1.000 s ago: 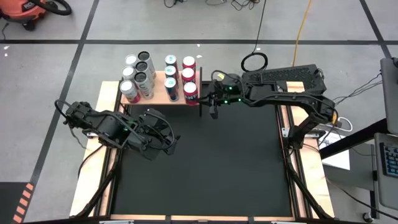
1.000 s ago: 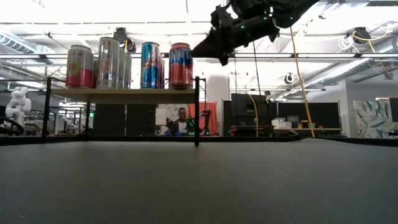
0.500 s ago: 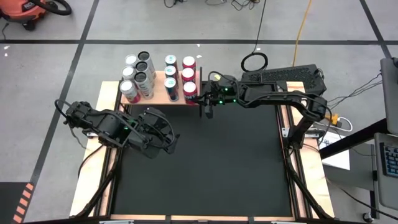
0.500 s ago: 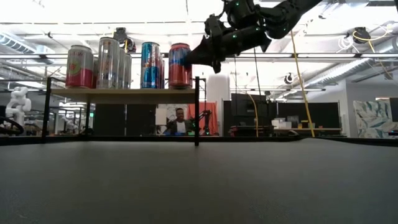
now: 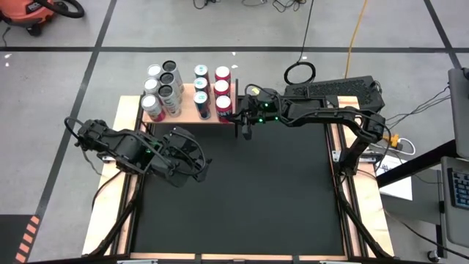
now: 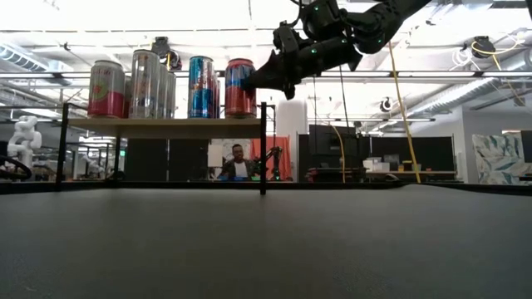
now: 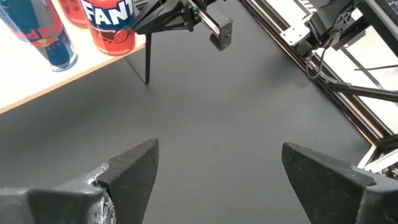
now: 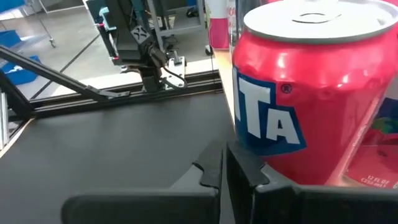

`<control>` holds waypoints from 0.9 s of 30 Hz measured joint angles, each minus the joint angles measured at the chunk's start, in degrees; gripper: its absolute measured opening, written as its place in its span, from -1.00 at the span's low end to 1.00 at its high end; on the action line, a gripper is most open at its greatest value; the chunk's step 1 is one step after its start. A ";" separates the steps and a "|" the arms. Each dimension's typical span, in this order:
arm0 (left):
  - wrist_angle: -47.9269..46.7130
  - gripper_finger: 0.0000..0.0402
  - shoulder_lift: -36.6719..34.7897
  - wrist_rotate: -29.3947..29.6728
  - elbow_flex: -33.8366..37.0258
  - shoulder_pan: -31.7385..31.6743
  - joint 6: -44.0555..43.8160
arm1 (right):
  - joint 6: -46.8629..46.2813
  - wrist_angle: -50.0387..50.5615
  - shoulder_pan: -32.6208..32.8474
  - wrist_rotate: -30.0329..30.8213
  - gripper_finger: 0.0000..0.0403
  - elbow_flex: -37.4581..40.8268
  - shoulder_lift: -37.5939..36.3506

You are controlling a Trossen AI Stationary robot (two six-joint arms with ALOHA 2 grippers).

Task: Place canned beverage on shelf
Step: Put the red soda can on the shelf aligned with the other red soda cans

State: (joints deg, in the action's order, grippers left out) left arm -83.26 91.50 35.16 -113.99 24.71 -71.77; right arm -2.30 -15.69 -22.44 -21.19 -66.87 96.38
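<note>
The shelf (image 5: 187, 104), a pale wood board on thin black supports, stands at the table's far left and carries several upright cans. A red canned beverage (image 5: 224, 107) stands on its base at the board's near right corner, and it also shows in the low view (image 6: 240, 87) and in the right wrist view (image 8: 311, 93). My right gripper (image 5: 235, 116) is shut, level with the can's side, coming from the table's right. My left gripper (image 5: 201, 166) hangs open over the black mat at the left, nothing between its fingers (image 7: 134, 168). My right gripper lays its shut fingertips (image 8: 239, 165) against the red can's side wall (image 8: 267, 146), low on the side that faces the table's right. The fingers reach in almost level, slanting slightly down. The can stands upright on the shelf board.
Red, blue and silver cans (image 6: 150, 83) crowd the shelf behind and left of the red one. A black corner post (image 6: 263, 149) stands just below my right gripper. The black mat (image 5: 242, 198) lies bare across the middle and near side. A person (image 6: 241, 162) sits far behind the table.
My right gripper, staying shut, has gone down and toward the table's left, up to the red can's side, then kept still. The can stands where it was.
</note>
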 joint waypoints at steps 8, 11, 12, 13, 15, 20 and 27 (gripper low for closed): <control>0.00 0.69 0.00 0.04 0.00 0.00 0.06 | 3.22 0.05 -0.13 0.38 -1.00 0.00 0.07; -0.02 0.69 0.00 0.31 0.00 0.00 0.06 | 4.17 0.05 -0.13 0.44 -1.00 0.00 0.07; -0.02 0.69 0.00 0.40 0.00 0.00 0.06 | 4.29 0.05 -0.17 0.32 -1.00 0.00 0.07; -0.04 0.69 0.00 0.40 0.00 0.00 0.04 | 4.30 0.15 -0.20 0.12 -1.00 0.00 -0.09; -0.05 0.69 0.00 0.39 0.00 0.00 -0.27 | 4.43 1.62 -0.20 0.11 -1.00 0.00 -1.29; -0.33 0.69 0.00 0.35 0.00 0.00 -1.29 | 7.04 5.96 -0.51 0.10 -1.00 -0.13 -3.94; -0.85 0.69 0.00 1.24 0.00 -0.23 -1.26 | 7.53 5.15 -0.85 0.13 -1.00 -0.04 -1.45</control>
State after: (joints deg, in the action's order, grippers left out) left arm -84.12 91.50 36.39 -113.99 24.48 -73.02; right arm 5.23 -10.54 -23.29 -21.06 -66.92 94.93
